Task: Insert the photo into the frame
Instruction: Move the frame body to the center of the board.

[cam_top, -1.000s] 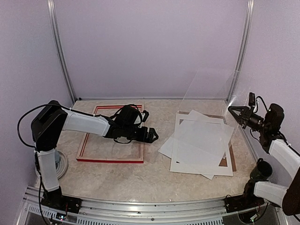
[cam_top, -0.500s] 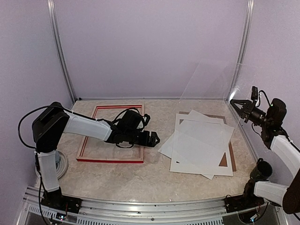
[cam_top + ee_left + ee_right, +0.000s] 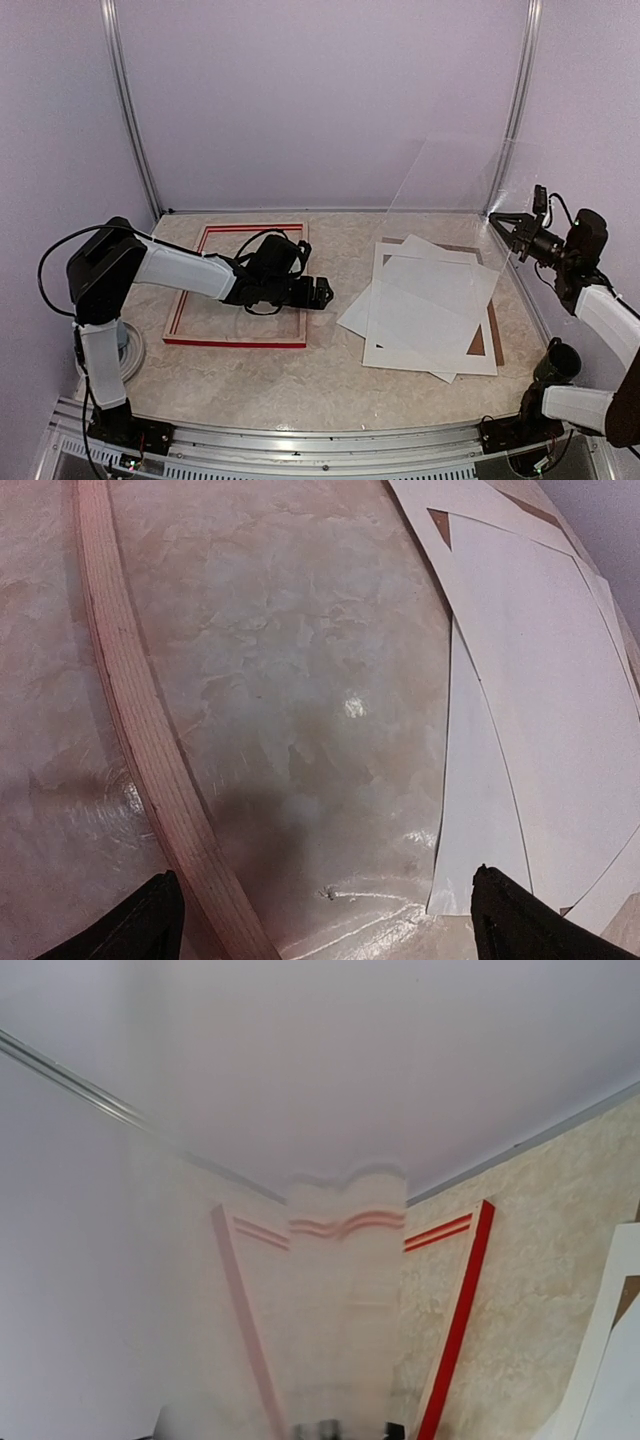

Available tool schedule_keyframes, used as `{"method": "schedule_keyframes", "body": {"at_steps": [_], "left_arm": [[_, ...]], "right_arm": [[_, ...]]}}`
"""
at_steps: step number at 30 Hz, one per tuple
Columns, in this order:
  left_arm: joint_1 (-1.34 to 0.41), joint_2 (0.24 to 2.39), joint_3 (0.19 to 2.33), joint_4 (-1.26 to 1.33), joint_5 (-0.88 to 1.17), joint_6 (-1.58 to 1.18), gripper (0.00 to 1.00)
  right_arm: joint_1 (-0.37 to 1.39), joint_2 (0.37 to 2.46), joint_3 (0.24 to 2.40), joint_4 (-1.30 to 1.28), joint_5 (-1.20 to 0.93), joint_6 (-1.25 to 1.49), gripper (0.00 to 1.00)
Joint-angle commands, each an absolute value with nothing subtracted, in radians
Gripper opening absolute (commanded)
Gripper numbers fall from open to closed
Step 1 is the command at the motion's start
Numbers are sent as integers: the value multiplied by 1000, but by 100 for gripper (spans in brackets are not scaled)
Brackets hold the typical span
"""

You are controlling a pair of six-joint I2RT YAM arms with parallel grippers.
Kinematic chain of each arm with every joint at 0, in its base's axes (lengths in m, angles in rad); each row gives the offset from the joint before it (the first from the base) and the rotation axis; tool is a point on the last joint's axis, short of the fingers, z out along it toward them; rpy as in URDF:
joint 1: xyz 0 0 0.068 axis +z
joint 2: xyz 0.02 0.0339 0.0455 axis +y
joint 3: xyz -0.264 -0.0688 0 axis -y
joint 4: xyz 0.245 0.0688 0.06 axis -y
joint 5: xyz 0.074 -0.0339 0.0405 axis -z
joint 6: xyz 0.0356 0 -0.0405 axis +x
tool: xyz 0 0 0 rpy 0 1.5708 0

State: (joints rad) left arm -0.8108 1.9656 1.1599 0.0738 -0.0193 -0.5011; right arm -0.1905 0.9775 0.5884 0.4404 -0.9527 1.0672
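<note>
Left arm (image 3: 180,268) — white moulded shell links, black joint housings, thin black cable (image 3: 41,272) looped out from shoulder, more coiled at wrist. Right arm (image 3: 603,322) of like build, wrist section black. Left gripper (image 3: 335,925) fingers (image 3: 150,925) matte black — tapered.

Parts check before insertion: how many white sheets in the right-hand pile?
2: windowed mat on top, tilted sheet poking out left underneath. More may be hidden below.

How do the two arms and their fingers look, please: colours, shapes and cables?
Both arms have white shells between black joints. The left arm carries a thin black cable looping beside its shoulder; the right arm has another near its wrist. The fingers are black and taper to points.
</note>
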Motion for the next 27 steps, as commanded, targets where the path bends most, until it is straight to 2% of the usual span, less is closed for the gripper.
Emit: {"method": "schedule_keyframes", "body": {"at_steps": [1,27], "left_arm": [[-821,1980,1151,84,-6,-520,99],[-963,2012,1136,141,101,-598,99]], "right_arm": [[-177,991,628,490,-948,1064,0],[-54,1177,702,702,-959,1198,0]]}}
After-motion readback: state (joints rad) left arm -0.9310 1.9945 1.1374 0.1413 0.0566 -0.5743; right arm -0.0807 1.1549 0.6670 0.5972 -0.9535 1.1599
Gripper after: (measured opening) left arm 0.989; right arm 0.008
